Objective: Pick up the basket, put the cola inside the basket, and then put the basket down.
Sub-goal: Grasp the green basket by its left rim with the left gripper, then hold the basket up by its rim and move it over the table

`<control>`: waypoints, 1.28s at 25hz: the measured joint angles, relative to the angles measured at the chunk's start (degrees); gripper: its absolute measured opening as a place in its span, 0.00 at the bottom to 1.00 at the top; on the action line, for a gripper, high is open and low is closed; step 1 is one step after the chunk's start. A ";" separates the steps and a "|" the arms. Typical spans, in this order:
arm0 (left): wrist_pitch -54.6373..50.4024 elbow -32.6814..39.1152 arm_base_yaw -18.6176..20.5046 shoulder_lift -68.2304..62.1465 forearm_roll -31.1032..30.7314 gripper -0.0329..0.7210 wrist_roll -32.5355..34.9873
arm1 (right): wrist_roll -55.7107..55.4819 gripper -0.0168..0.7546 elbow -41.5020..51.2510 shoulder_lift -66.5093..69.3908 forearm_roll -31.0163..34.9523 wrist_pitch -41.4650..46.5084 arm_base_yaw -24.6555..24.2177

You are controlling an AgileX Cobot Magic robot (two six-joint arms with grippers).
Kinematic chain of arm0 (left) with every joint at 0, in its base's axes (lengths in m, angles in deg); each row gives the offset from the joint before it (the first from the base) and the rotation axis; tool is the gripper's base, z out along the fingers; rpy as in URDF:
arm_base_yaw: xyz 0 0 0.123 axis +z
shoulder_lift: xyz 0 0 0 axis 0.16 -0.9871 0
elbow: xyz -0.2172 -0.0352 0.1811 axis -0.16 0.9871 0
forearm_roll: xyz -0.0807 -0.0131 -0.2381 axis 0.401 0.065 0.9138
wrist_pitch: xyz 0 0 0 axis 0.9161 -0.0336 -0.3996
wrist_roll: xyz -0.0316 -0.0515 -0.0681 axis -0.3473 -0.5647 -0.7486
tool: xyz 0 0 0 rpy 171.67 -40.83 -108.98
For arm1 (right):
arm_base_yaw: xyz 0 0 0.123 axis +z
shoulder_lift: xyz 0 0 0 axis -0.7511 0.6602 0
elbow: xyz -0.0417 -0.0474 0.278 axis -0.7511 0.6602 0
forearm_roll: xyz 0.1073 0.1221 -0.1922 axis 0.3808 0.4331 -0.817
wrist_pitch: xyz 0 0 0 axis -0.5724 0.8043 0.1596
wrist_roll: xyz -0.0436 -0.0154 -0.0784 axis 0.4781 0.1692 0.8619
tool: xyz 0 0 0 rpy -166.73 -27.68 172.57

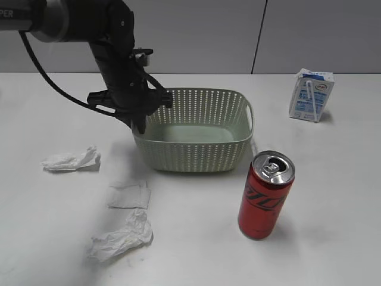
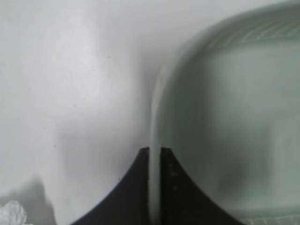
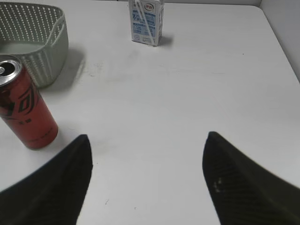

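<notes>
The pale grey-green basket (image 1: 196, 131) sits on the white table at centre. My left gripper (image 1: 140, 122) is shut on the basket's left wall; in the left wrist view its two dark fingers (image 2: 154, 152) pinch the thin rim, with the basket's inside (image 2: 225, 117) to the right. The red cola can (image 1: 265, 195) stands upright in front of the basket's right corner. It also shows at the left of the right wrist view (image 3: 23, 112), beside the basket (image 3: 42, 37). My right gripper (image 3: 146, 140) is open and empty above bare table, to the right of the can.
A blue-and-white drink carton (image 1: 311, 95) stands at the back right, also in the right wrist view (image 3: 146, 21). Three crumpled white tissues lie left of the basket: one (image 1: 72, 159), one (image 1: 128, 195), one (image 1: 122, 237). The table's right edge (image 3: 281, 42) is near.
</notes>
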 joint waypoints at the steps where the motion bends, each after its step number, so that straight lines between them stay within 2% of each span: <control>1: 0.07 0.00 0.00 0.00 0.35 0.05 -0.18 | 0.00 0.74 0.00 0.00 0.00 0.00 0.00; 9: -2.77 0.00 1.53 0.66 5.76 0.04 -2.06 | 0.00 0.74 0.00 0.00 0.00 0.00 0.00; 18: -10.46 1.33 2.44 10.98 1.63 0.04 -3.02 | 0.00 0.69 0.00 0.00 0.07 -0.06 0.00; 21: -9.08 5.61 2.39 15.20 1.01 0.04 -3.14 | -0.05 0.69 0.00 0.00 1.53 -0.06 0.00; 24: -5.97 13.72 2.77 19.10 0.52 0.04 -3.19 | -0.05 0.68 -1.42 0.35 3.85 -0.47 0.00; 28: -2.61 21.63 3.18 21.65 0.40 0.04 -3.33 | 0.39 0.69 -6.95 7.71 5.93 0.19 0.00; 30: -1.55 23.87 3.18 22.03 0.58 0.04 -3.39 | 2.09 0.72 -10.93 14.05 7.51 1.89 0.00; 32: -0.22 25.62 3.18 22.03 0.58 0.04 -3.33 | 3.52 0.80 -15.24 19.89 9.46 3.13 0.00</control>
